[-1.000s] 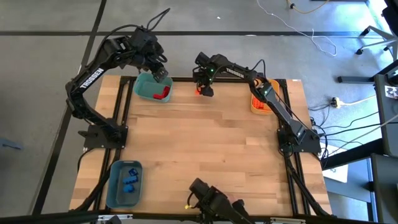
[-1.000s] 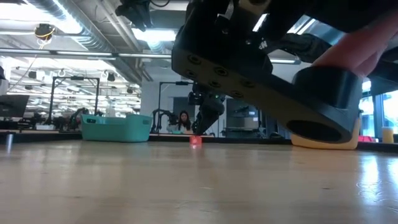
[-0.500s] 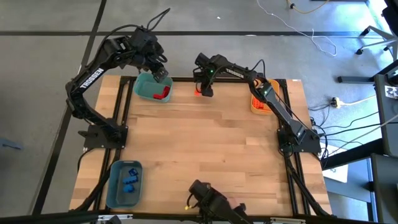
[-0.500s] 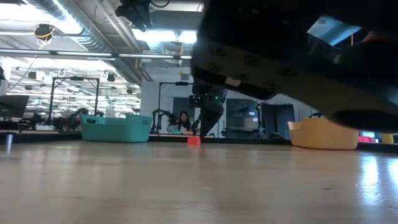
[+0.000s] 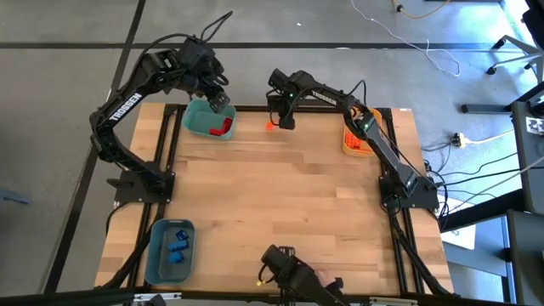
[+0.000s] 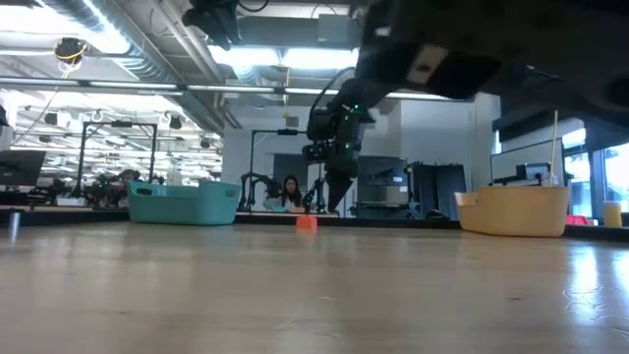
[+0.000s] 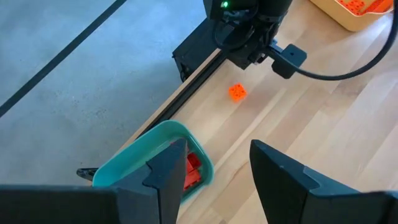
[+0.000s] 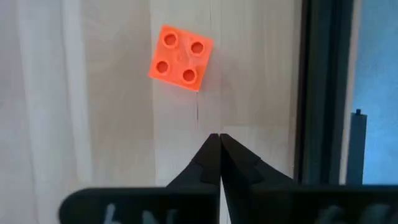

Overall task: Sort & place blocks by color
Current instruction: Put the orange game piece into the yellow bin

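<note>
One orange block [image 5: 270,126] is lying alone on the bench, near the middle of the far edge and just inside the black frame rail [image 7: 186,87] that runs along it. It is square with four studs on top, so no long axis can be named. In the right wrist view it is seen turned a little against the wood grain and against the closing line of the fingers.

The right gripper [image 5: 286,121] is being held just beside this block, raised above the bench. Its fingers [image 8: 214,158] are pressed together with nothing between them. The block [image 8: 181,58] is lying ahead of the fingertips and a little to one side, not touching them.

The left gripper [image 5: 219,101] is hovering over the teal bin [image 5: 192,121] at the far left corner, where red blocks [image 5: 223,129] are already lying. Its fingers [image 7: 171,168] are apart and empty. It is farther from the orange block than the right gripper is.

The yellow-orange bin [image 5: 348,141] is standing at the far right, beside the right arm, with orange blocks inside. The blue blocks [image 5: 177,246] are lying in the grey-blue bin [image 5: 153,255] at the near left corner.

It is judged that the right arm is the one suited to this pick. The fingers would need to be opened, moved over the block and rotated a little to meet its flat sides.
</note>
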You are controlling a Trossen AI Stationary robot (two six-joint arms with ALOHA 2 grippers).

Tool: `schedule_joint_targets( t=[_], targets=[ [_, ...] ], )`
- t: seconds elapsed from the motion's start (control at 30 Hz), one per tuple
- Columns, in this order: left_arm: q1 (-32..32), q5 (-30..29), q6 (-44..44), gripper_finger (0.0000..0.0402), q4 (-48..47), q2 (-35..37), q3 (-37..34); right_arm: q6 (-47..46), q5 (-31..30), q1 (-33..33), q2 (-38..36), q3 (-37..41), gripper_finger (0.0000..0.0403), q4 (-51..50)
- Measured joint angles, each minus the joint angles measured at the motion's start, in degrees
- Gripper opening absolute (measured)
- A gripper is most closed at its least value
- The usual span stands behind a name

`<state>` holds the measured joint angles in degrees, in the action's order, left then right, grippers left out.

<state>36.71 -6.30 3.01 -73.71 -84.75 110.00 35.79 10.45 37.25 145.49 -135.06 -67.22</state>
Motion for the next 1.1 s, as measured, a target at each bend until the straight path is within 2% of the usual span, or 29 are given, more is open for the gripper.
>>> schedule_joint_targets(
  t=[0.07, 0.2, 0.4, 0.6, 0.87, 0.93, 1.1],
  targets=[
    [0.00, -0.01, 0.02, 0.0169, 0.00, 0.01, 0.00, -0.06, 2.09, 0.01, -0.10, -0.01, 0.0004, 1.44],
    [0.00, -0.01, 0.18, 0.0169, 0.01, 0.00, 0.00, -0.92, 12.41, 0.03, -0.06, 0.01, 0.0002, 8.04],
    [0.00, -0.01, 1.40, 0.0169, 0.17, 0.00, 0.00, 3.76, 18.04, 0.45, -0.06, 0.03, 0.0001, 13.95],
    [0.02, -0.01, 1.55, 0.0169, 0.42, 0.00, 0.00, 9.54, 18.49, 1.30, 0.29, 1.85, 0.0001, 13.14],
    [0.01, -0.03, 1.53, 0.0169, 0.59, 0.00, 0.00, 12.77, 22.66, 1.28, 0.19, 8.74, 0.0000, 12.80],
    [0.00, -0.03, 1.48, 0.0169, 0.90, 0.00, 0.00, 10.85, 23.35, 1.28, 0.11, 9.37, 0.0000, 13.62],
    [0.00, -0.04, 1.38, 0.0169, 1.40, 0.00, 0.00, 9.91, 18.32, 1.43, -0.16, 9.24, 0.0000, 9.39]
  ],
)
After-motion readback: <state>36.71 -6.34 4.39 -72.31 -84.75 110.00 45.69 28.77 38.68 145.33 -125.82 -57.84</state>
